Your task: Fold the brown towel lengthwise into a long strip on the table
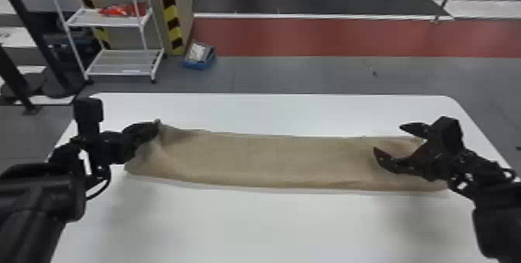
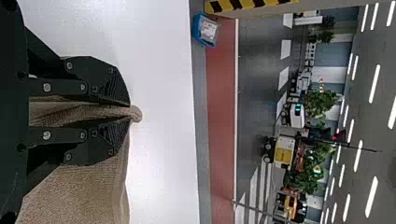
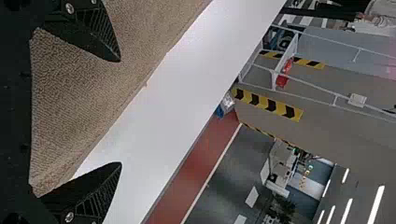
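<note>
At the far left, a white wheeled rack (image 1: 120,62) is seen on the floor behind the table, with a red item (image 1: 124,10) carried on its upper shelf. The brown towel's left end is gripped by the left gripper (image 1: 157,124) – its fingers are closed on a pinched fold, and a small tip of cloth is left poking out past them in the left wrist view. To the right of the rack, a pillar marked with yellow-and-black stripes (image 1: 169,10) is seen, and beside its foot a blue bin (image 1: 199,64) is set on the floor. The brown towel (image 1: 271,161) is stretched across the white table (image 1: 271,223) as a long strip, its left end bunched and creased. At the right end, the right gripper (image 1: 387,138) is held wide open – nothing is clamped by it; one finger is placed over the cloth, the other's tip past the towel's far edge.
</note>
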Available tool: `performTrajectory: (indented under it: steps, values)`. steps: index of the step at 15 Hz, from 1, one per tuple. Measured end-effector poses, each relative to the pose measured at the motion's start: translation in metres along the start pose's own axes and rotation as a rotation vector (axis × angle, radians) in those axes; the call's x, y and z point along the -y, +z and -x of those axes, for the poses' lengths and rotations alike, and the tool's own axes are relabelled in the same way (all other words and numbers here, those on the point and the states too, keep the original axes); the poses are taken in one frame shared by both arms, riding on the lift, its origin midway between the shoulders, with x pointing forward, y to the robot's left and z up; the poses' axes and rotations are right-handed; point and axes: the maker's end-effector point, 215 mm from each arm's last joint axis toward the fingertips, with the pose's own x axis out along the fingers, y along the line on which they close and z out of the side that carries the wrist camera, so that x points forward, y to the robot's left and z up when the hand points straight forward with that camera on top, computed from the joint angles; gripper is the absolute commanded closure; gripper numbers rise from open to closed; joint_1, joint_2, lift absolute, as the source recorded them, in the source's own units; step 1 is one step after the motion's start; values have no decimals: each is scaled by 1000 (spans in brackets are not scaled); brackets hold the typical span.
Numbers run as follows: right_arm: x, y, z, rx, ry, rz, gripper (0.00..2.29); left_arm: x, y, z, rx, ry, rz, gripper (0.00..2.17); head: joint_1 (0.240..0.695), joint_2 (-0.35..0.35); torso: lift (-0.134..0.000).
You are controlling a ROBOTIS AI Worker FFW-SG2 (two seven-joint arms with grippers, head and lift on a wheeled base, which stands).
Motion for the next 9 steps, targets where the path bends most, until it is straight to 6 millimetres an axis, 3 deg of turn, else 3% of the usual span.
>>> performTrajectory:
  steps: [1, 2, 3, 6, 9]
  values:
    - [0, -1, 0, -1, -1, -1, 97, 0, 1, 1, 5, 0, -1, 1042, 695, -18, -117]
    - [1, -2, 1, -2, -6, -1, 97, 2, 3, 4, 13, -3, -1, 1274, 695, -18, -117]
    - [4, -4, 2, -5, -19, -2, 97, 5, 5, 7, 25, -8, 2, 1332, 695, -23, -117]
    - [18, -11, 8, -14, -68, -12, 154, 13, 13, 13, 53, -24, 4, 1332, 695, -39, -117]
    - [44, -32, 13, -54, -182, -47, 194, 18, 14, 12, 55, -32, -2, 1332, 695, -76, -117]
